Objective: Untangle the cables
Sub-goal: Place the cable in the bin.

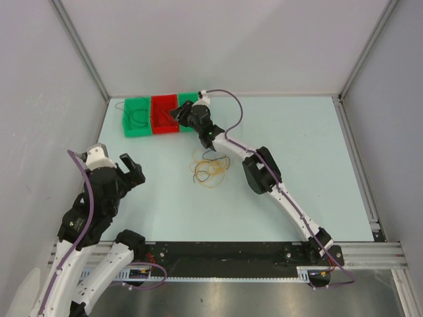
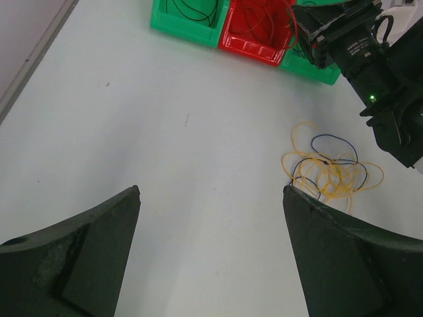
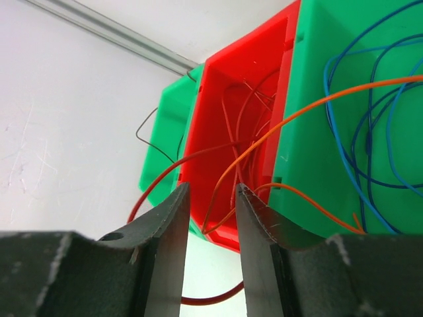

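- The right gripper (image 3: 211, 191) fills the bottom of its wrist view. Its two dark fingers (image 3: 165, 251) stand narrowly apart, and a slim gap shows between them.
- An orange wire (image 3: 277, 129) runs down into that gap from the upper right. I cannot tell whether it touches either finger.
- A red wire (image 3: 205, 300) curves just below the fingers.
- Straight ahead of the tips sits the red bin (image 3: 254, 72), with thin red wires inside it.
- To its right is a green bin (image 3: 310, 99) holding blue wires (image 3: 344, 132), and to its left is a second green bin (image 3: 158, 158).
- From above, the right arm stretches far forward and to the left across the table (image 1: 297, 145), with its wrist over the bins.
- The left gripper (image 2: 211, 218) is spread wide and holds nothing. Its arm is folded back near its base.
- A tangle of yellow and dark blue wires (image 2: 334, 173) lies on the table ahead and right of the left gripper, apart from it. The tangle is behind the right gripper, beside that arm's forearm.
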### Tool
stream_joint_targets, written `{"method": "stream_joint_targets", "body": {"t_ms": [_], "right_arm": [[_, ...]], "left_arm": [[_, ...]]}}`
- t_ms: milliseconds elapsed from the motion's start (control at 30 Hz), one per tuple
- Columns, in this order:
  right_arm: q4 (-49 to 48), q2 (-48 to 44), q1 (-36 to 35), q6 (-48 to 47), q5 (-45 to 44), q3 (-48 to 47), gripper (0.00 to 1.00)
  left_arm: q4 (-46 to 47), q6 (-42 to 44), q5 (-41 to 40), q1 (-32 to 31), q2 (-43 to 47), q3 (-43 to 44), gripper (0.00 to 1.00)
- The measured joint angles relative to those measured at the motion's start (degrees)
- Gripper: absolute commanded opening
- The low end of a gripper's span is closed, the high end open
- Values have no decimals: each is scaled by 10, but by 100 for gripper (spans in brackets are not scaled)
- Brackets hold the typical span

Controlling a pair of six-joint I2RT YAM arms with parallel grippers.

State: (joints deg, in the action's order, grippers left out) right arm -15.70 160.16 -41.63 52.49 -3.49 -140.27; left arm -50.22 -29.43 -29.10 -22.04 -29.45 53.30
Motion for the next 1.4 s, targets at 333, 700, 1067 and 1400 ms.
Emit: {"method": "stream_joint_targets", "body": {"t_ms": [333,700,1067,1400], "right_arm": [[-5,7,-3,-2,-7,-1,0],[-32,-15,8,0,4,66,0],[-33,-46,61,-22,47,96,0],[2,-52,62,-63,44,95,0]], "left_arm": [[0,0,3,0,0,0,93],[0,0,3,0,0,0,93],[0,0,4,4,-2,0,93],[0,0,8,8,-7,0,93]]}}
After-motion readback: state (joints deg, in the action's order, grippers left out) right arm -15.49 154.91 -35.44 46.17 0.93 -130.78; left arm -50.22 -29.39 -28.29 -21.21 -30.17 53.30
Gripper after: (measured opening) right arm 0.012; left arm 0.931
